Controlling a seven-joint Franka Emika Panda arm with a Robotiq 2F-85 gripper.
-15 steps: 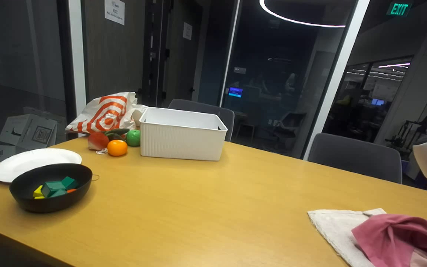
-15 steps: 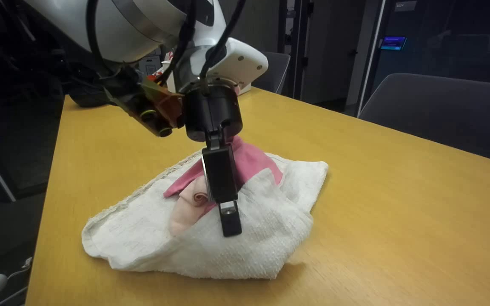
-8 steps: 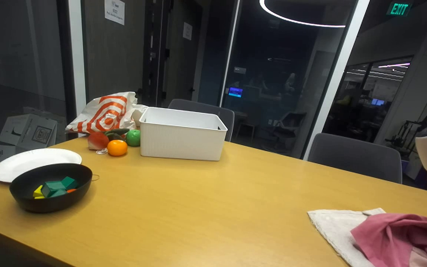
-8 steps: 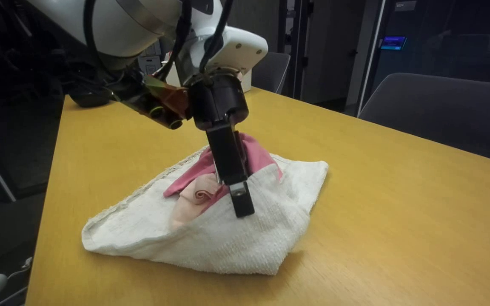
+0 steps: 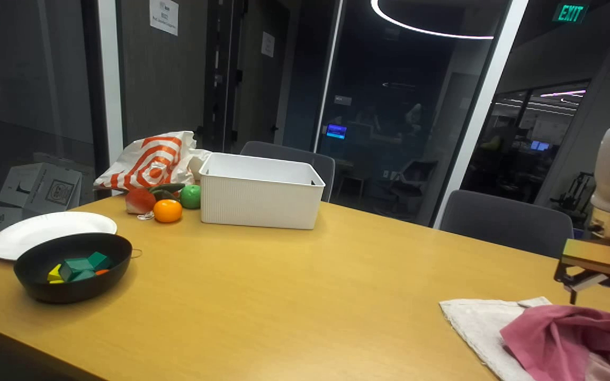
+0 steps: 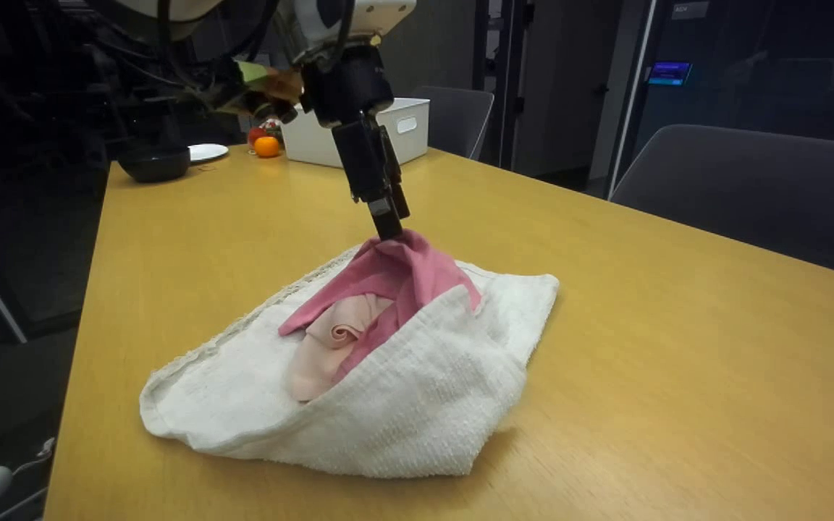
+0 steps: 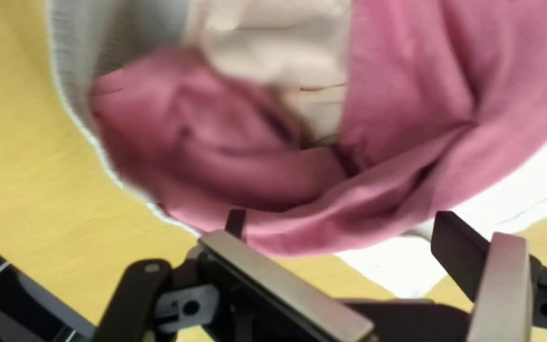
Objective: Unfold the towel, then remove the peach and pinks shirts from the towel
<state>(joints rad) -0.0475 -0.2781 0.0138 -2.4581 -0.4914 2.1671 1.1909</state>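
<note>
The white towel [image 6: 417, 420] lies on the table with its near side folded up as a flap. Partly covered by this flap are the pink shirt [image 6: 435, 271] and the rolled peach shirt [image 6: 323, 354], the peach one tucked among the pink folds. My gripper [image 7: 341, 223] is open, and its fingers [image 7: 458, 251] stand wide apart with nothing held between them. Beyond the gap, the wrist view has the pink shirt's edge, a towel corner and table. In both exterior views the gripper hangs over the pink shirt; an exterior view has a finger's tip overlapping the shirt's top, contact unclear.
A white basket [image 5: 260, 203] stands at the table's far side, with an orange [image 5: 168, 211] and other produce beside it. Farther along are a black bowl [image 5: 72, 291] of blocks, a white plate [image 5: 45, 227] and a plastic bag [image 5: 151, 159]. Chairs [image 6: 750, 195] border the table.
My gripper has risen from the towel's near flap to above the pink shirt, and its fingers now show apart. The towel's near edge lifted slightly, then sank back. The shirts stay put.
</note>
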